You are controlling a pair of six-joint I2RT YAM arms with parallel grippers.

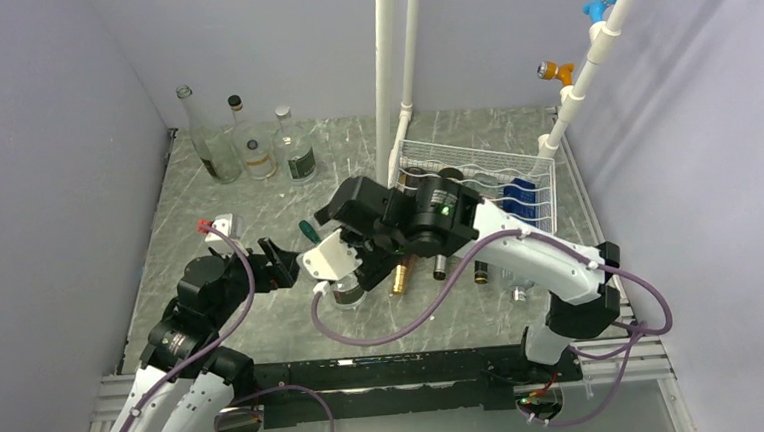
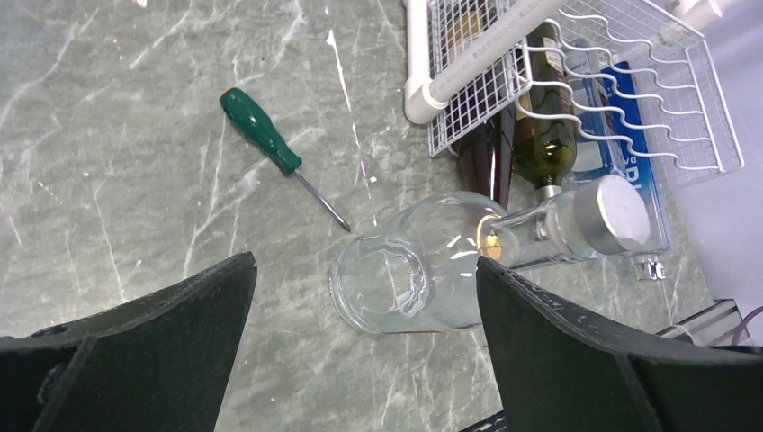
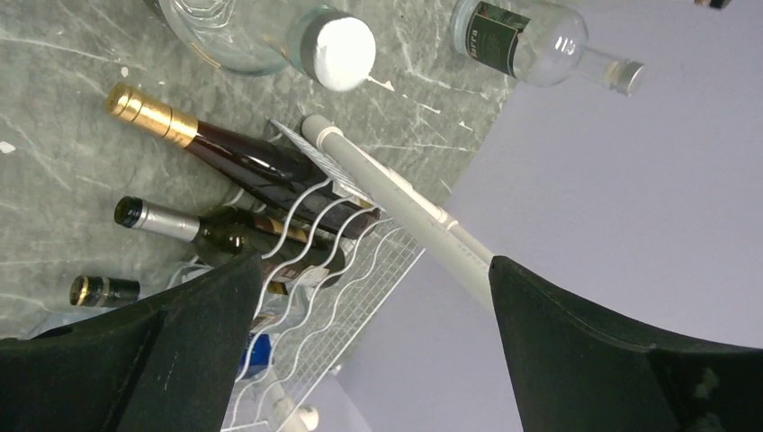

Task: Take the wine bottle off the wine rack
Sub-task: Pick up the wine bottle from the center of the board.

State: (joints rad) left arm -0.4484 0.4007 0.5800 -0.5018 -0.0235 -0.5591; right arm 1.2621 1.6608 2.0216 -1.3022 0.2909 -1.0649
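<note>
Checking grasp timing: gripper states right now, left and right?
Left gripper: open, holding nothing.
Right gripper: open, holding nothing.

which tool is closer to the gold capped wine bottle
Right. The right tool hangs close over the gold-capped bottle; the left tool sits farther left, facing the clear bottle.

Black-and-white arms; purple cables; broad black fingers.
</note>
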